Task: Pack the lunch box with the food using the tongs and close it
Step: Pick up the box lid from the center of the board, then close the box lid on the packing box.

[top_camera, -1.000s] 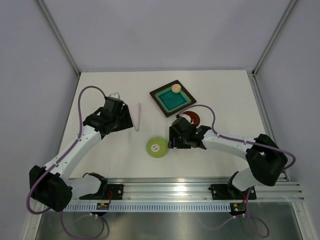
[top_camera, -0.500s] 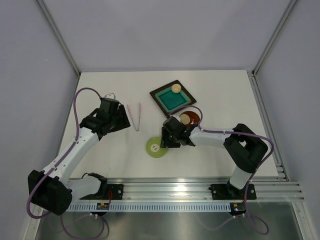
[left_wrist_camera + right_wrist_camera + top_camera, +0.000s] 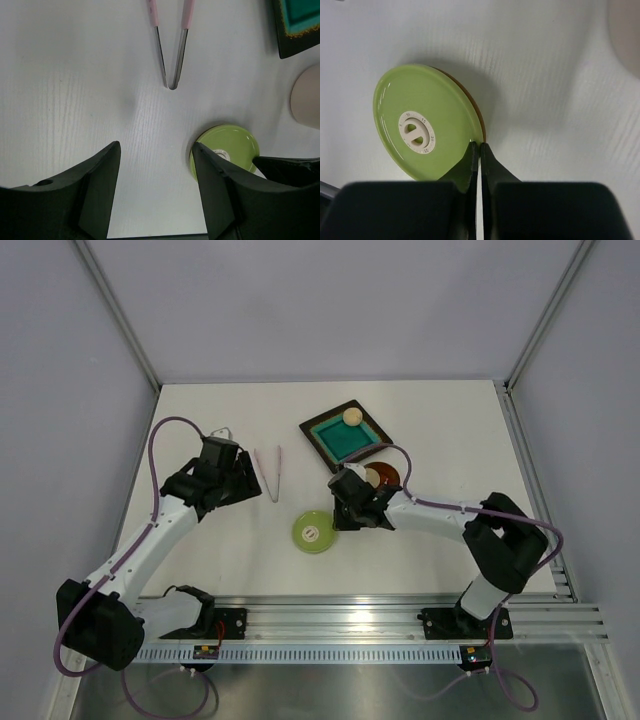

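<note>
Two arms: right gripper [image 3: 480, 146] jaws pinched on rim of pale green disc lid [image 3: 427, 125], mid-frame top view. Left gripper [image 3: 156, 150] jaws wide, empty, left of slim pink-white tongs [image 3: 170, 50]. Prob lid-closing step. Next: lift lid, centre over round lunch box [image 3: 397, 473] just upper right.

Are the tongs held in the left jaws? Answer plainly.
No, the tongs lie loose on the table, ahead of the open, empty left jaws.

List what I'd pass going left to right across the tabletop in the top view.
left gripper → tongs → green lid → lunch box. The teal tray stretches across above both the lid and the box, so I leave it out of the order.
</note>
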`<state>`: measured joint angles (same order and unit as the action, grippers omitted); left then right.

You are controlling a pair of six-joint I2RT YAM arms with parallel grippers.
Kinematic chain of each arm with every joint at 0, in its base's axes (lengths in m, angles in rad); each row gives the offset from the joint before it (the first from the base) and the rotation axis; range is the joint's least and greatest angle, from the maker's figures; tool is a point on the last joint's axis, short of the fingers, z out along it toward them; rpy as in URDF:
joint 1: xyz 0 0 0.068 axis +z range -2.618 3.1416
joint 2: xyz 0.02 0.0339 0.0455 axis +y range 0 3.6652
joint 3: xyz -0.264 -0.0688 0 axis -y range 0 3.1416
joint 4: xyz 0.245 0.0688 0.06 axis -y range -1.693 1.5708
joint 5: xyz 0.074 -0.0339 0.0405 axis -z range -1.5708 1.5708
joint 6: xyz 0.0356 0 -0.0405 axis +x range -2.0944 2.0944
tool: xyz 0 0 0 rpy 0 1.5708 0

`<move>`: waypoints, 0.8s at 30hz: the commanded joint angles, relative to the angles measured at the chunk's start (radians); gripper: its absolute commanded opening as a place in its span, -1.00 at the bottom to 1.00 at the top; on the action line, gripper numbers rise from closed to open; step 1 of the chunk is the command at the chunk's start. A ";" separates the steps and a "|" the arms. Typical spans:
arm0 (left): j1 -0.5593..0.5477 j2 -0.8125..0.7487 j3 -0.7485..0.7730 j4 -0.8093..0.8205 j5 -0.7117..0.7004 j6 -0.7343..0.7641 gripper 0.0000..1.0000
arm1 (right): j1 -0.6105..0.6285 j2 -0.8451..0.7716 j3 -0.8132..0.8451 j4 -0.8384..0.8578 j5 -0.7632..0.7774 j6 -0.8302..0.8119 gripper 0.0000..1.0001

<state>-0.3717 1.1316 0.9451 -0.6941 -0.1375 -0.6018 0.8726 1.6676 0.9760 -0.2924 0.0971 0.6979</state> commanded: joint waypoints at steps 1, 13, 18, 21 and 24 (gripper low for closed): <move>0.005 -0.024 -0.008 0.036 0.015 -0.001 0.24 | 0.000 -0.110 0.065 -0.063 0.070 -0.051 -1.00; 0.008 -0.029 -0.008 0.039 0.022 -0.001 0.25 | -0.366 -0.350 0.151 -0.231 0.004 -0.182 -1.00; 0.008 -0.021 -0.014 0.048 0.039 -0.009 0.24 | -0.510 -0.316 0.155 -0.252 -0.069 -0.224 -1.00; 0.007 -0.024 -0.016 0.048 0.041 -0.009 0.24 | -0.576 -0.284 0.135 -0.232 -0.137 -0.228 -1.00; 0.008 -0.024 -0.017 0.047 0.041 -0.007 0.25 | -0.609 -0.256 0.118 -0.208 -0.187 -0.232 -1.00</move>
<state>-0.3683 1.1255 0.9394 -0.6857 -0.1177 -0.6029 0.2886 1.3907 1.1046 -0.5205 0.0055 0.4984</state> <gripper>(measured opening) 0.624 0.019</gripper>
